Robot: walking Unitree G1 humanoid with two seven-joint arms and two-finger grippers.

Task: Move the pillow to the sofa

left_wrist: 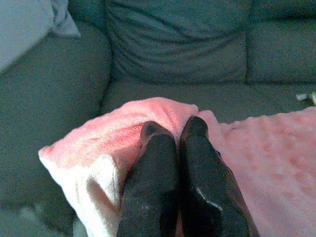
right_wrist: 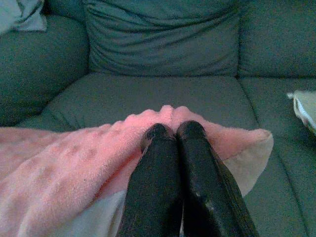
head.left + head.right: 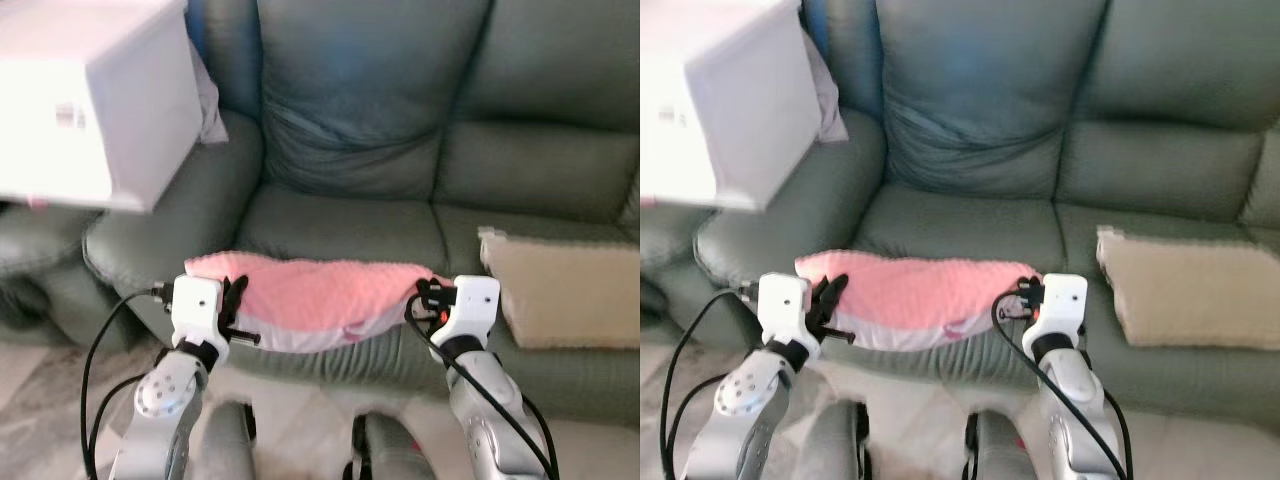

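A pink pillow (image 3: pixel 315 295) with a white underside hangs between my two grippers, right at the front edge of the grey-green sofa (image 3: pixel 350 130). My left gripper (image 3: pixel 236 300) is shut on the pillow's left end (image 1: pixel 118 143). On the right end (image 2: pixel 217 136) my right gripper (image 3: pixel 425 297) is shut too. Both wrist views show black fingers (image 1: pixel 158 148) pressed together with pink fabric bunched around their tips (image 2: pixel 168 131). The seat cushion (image 3: pixel 340 225) lies just beyond the pillow.
A beige cushion (image 3: pixel 565 290) lies on the sofa seat to the right. A large white box (image 3: pixel 90 100) fills the upper left, above the sofa's armrest (image 3: pixel 170 220). A pale cloth (image 3: pixel 208 100) lies on the armrest. Tiled floor (image 3: pixel 40 400) is below.
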